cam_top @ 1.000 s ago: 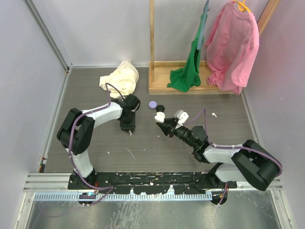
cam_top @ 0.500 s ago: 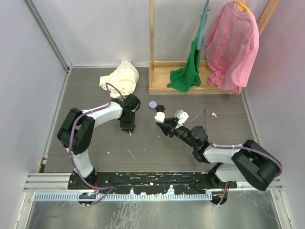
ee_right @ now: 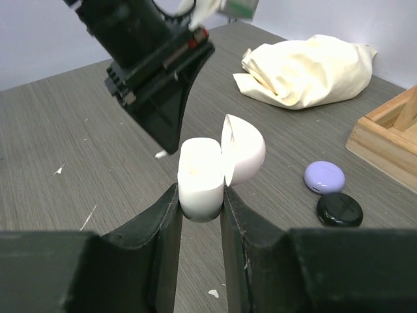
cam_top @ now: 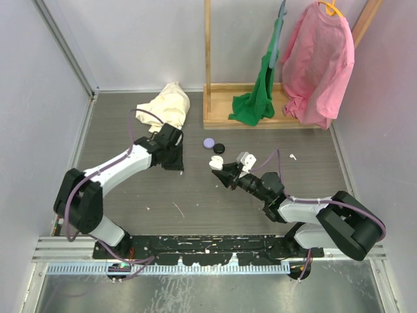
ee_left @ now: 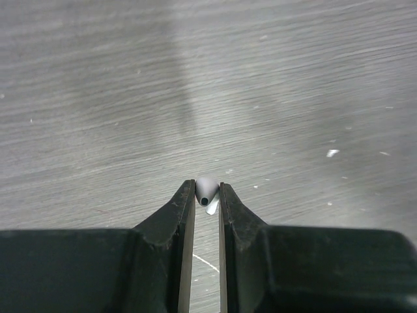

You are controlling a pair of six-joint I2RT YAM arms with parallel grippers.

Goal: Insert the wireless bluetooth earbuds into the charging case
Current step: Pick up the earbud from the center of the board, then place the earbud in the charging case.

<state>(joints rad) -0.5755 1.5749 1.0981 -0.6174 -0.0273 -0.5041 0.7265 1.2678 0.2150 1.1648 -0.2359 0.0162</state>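
On top view, I see left gripper (cam_top: 175, 165) over grey table (cam_top: 130, 189), near cream cloth (cam_top: 166, 107); right gripper (cam_top: 220, 175) mid-table with charging case (cam_top: 215, 162). Left wrist — jaws pinch white earbud (ee_left: 206, 193) at tips. Right wrist — jaws clamp case by base, lid flipped open; purple disc (ee_right: 324, 177), black disc (ee_right: 339, 209) side by side beyond.

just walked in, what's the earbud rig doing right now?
The left gripper is shut on one earbud, pinched between the tips of its fingers. The right gripper holds the white charging case, whose lid is open. The two grippers are apart, so this earbud isn't in the case yet.
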